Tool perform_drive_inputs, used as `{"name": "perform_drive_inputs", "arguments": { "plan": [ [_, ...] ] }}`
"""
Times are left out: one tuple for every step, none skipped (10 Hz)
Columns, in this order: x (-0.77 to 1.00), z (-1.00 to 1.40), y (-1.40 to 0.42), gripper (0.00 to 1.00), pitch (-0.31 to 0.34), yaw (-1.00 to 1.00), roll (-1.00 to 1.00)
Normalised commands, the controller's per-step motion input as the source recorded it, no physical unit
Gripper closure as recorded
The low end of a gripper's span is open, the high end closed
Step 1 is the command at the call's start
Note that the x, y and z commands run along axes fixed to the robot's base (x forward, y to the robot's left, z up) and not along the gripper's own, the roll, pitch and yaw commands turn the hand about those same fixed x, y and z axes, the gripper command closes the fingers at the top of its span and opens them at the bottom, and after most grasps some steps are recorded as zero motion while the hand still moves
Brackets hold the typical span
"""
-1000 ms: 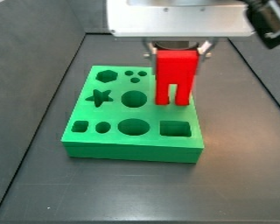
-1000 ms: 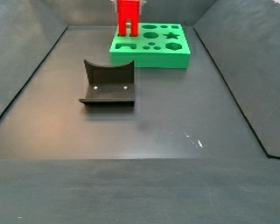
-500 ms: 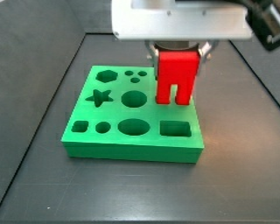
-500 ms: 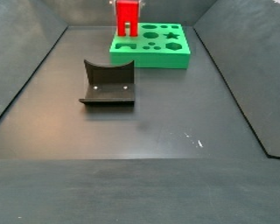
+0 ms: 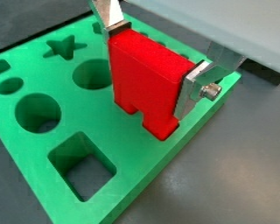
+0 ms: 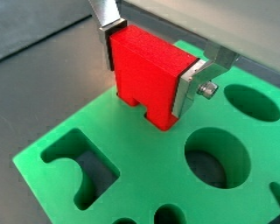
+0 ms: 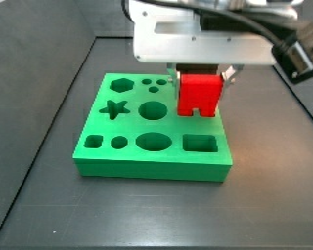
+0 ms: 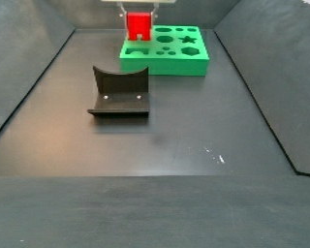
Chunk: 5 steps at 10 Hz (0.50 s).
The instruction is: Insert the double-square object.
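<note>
Hand: hand was clamped on the red block's upper body, one silver finger flat against each side, poised over the green board's edge.
Red block: red block hung upright with its two square legs pointing down; in a side view the legs looked partly sunk into the board, though how deep could not be told.
Slot between legs: narrow, visible at the block's lower end in both wrist views.
Handling: judged to be stiff, light plastic with smooth faces, so it could slip if the grip were loose; the solid upper body was the right place to hold it, leaving the legs free.
Risk: legs might bind on the hole's edges if the block tilted.
Green board: green board lay flat on the tabletop, with star, round and square holes open beside the block.
Grey curved block: grey curved block sat well apart from the board, untouched.
</note>
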Motion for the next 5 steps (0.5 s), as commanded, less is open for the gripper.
{"name": "perform_drive_inputs", "arguments": {
  "plan": [
    [0.07,-0.35,0.02,1.00,0.043,0.00,0.05],
    [0.09,-0.30,0.02,1.00,0.049,0.00,0.03],
    [0.04,-0.17,0.00,1.00,0.054,0.00,0.00],
    [0.06,0.00,0.03,1.00,0.084,0.00,-0.04],
    [0.00,0.00,0.00,1.00,0.000,0.00,0.00]
  ]
}}
